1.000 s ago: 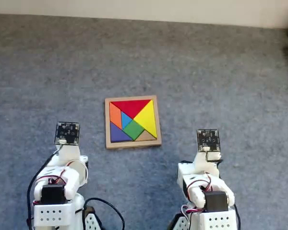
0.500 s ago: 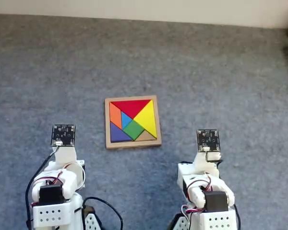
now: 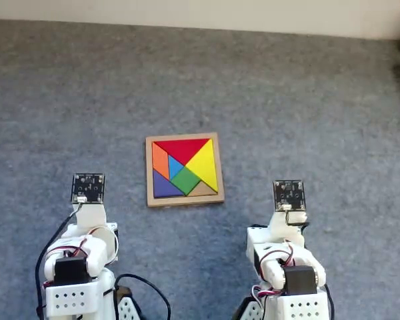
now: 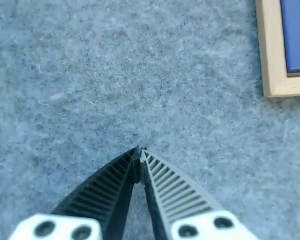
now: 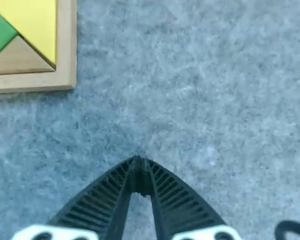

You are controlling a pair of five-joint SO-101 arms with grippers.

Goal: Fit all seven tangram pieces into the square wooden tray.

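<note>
- Left gripper [image 4: 139, 150] is closed: its ribbed black fingers meet at the tips with nothing between them, above bare grey felt [image 3: 287, 100].
- The right gripper [image 5: 140, 160] is closed in the same way, tips together and holding nothing, also over the felt.
- The square wooden tray [image 3: 149, 170] lies flat on the felt in the middle of the table, ahead of the two arms and between them.
- All seven pieces sit inside its frame and fill it:
  - a large red triangle [image 3: 182, 147] lies along the far edge;
  - a large yellow triangle [image 3: 205, 167] lies against the right edge;
  - an orange piece [image 3: 160, 161] lies against the left edge;
  - a small blue triangle [image 3: 175, 165] sits near the centre, touching the orange piece;
  - a green square [image 3: 185, 180] sits just nearer than the centre;
  - a violet-blue triangle [image 3: 163, 187] fills the near left corner;
  - a tan triangle [image 3: 201, 190] lies along the near edge towards the right.
- The tray's near left corner lies apart from the left gripper's tips, and its near right corner lies apart from the right gripper's tips.
- The left arm [image 3: 87, 223] and the right arm [image 3: 287, 233] stand at the near side of the table, one to each side of the tray, and neither touches it.
- A black cable [image 3: 150, 285] loops on the felt between the two bases.
</note>
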